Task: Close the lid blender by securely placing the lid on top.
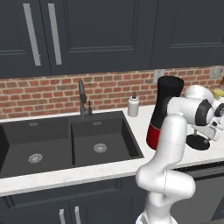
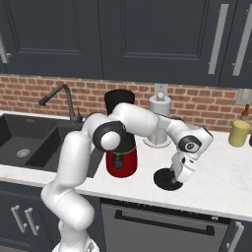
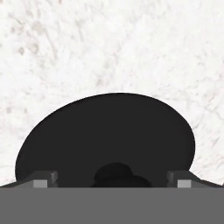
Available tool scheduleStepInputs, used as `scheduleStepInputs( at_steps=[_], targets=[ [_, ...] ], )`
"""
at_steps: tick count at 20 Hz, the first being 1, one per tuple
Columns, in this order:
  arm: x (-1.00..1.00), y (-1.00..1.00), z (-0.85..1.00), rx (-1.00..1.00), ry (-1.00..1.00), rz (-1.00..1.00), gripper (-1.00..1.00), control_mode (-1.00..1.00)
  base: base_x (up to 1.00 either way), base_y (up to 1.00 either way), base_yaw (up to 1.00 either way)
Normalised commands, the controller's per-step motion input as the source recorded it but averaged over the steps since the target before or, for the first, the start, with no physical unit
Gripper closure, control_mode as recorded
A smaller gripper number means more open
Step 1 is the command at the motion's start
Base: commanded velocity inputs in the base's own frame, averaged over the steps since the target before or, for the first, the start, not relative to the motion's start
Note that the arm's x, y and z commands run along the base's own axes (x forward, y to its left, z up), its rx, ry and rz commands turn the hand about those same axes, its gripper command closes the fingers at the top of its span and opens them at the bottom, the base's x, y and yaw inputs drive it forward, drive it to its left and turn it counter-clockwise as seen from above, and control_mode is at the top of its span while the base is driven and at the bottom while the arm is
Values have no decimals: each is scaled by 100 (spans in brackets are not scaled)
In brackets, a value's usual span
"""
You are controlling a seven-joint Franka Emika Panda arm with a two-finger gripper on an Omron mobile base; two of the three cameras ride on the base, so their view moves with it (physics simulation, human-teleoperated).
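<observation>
Beneath my jaws spreads the white speckled counter [image 3: 113, 48], running past them on every side. Far off to one side of my jaws, beyond my own arm, the dark double sink [image 1: 70, 140] is sunk into that counter, a black faucet [image 1: 82, 98] standing at its back edge against the red brick wall [image 1: 52, 92].

Next in size, the blender [image 2: 120, 147]: tall black jar on a glossy red base, upright on the counter, near my jaws but apart from them, partly hidden behind my forearm in both base views. Jar top stands uncovered, well above where my jaws hang.

Behind my jaws, toward the brick, a white paper-towel roll [image 2: 159, 123] stands on its holder. Out to the far side, away from the blender, a yellow canister [image 2: 239, 133] sits by the wall. A small white soap bottle [image 1: 133, 106] stands between sink and blender.

The lid [image 3: 105, 135]: flat black disc, lying flat on the counter directly under my jaws, beside the blender, not touching it. Its small raised knob [image 3: 116, 173] sits squarely between my two fingertips.

My gripper [image 3: 112, 180] points down at a clear slant at the lid, jaws spread wide, one tip to each side of the knob with clear gap on both, holding nothing. Whether the tips touch the disc I cannot tell.
</observation>
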Motion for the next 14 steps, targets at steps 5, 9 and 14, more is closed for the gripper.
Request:
scheduleStepInputs(
  at_steps=[5,9,14],
  targets=[
    [0,1,0,0,0,0,-100,-100,0,0,0],
    [0,0,0,0,0,0,-100,-100,0,0,0],
    [0,0,0,0,0,0,100,-100,0,0,0]
  ],
)
